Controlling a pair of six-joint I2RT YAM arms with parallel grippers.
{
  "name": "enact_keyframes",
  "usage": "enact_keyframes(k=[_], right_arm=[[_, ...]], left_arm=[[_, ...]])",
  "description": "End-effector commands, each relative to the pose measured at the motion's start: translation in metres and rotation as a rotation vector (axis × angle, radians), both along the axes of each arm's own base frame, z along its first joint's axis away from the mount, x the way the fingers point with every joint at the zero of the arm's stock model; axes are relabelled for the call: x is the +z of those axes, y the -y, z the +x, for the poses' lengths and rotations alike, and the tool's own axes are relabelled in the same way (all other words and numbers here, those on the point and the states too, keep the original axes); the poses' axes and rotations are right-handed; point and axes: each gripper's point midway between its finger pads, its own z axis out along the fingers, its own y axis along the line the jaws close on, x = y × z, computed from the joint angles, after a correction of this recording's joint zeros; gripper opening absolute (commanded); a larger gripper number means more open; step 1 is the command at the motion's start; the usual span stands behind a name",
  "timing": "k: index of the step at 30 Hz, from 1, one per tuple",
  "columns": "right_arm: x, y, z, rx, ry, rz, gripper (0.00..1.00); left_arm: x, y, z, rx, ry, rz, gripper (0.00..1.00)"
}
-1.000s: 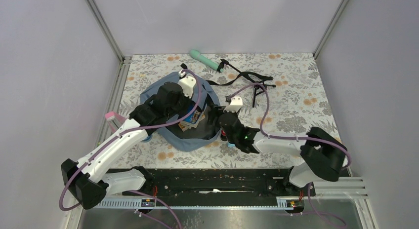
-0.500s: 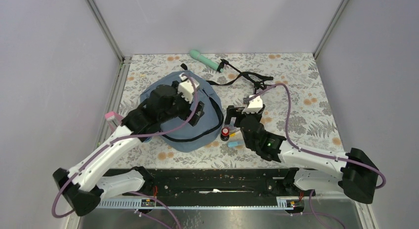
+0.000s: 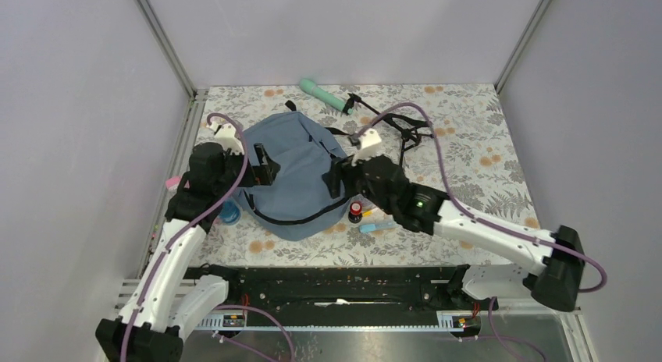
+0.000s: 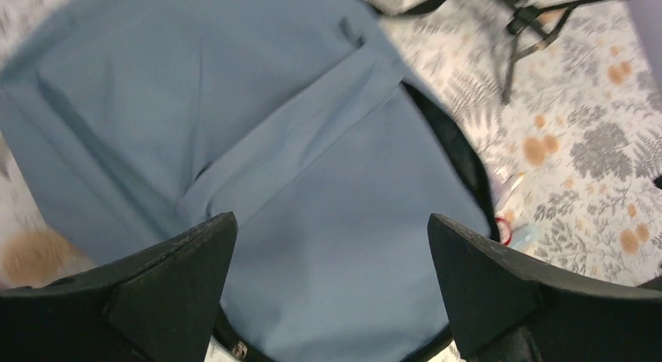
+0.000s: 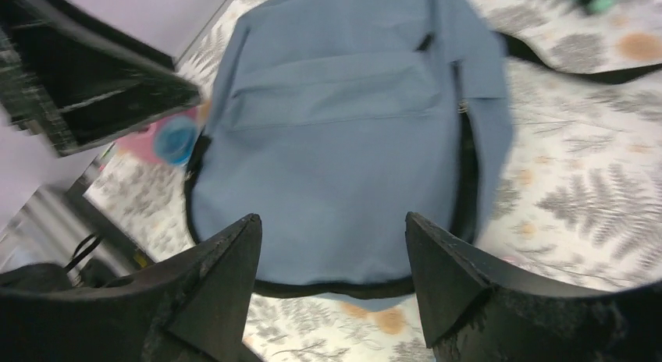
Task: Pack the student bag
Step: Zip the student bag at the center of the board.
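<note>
1. Worktop: floral print; it carries every item you find listed here.
2. Student bag: slate-blue, lying flat left of centre, between your two hands, with a dark zipper line along its near edge.
3. Black tripod stand: lying to the far right of the bag.
4. Left hand: over the bag's left side, jaws spread wide, holding nothing.
5. Right hand: at the bag's right edge, jaws apart, empty.
6. Mint-green cylinder: far edge, touching the tripod stand.
7. Red-capped item: just right of the bag.
</note>
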Motion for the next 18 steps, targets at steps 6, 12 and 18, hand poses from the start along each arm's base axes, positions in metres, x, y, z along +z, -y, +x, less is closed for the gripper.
enact_keyframes(k=[6, 12, 18], right_arm=[[-0.023, -0.122, -0.035, 0.341, -0.217, -0.002, 0.61], [-0.037, -0.176, -0.050, 0.407, -0.293, -0.030, 0.58], [-0.069, -0.209, -0.049, 0.384, -0.339, -0.114, 0.54]], left_arm=[[-0.023, -0.041, 0.016, 0.151, -0.105, -0.076, 0.99], [-0.023, -0.087, 0.010, 0.343, -0.041, 0.076, 0.99], [-0.020, -0.099, 0.005, 0.407, -0.007, 0.101, 0.99]])
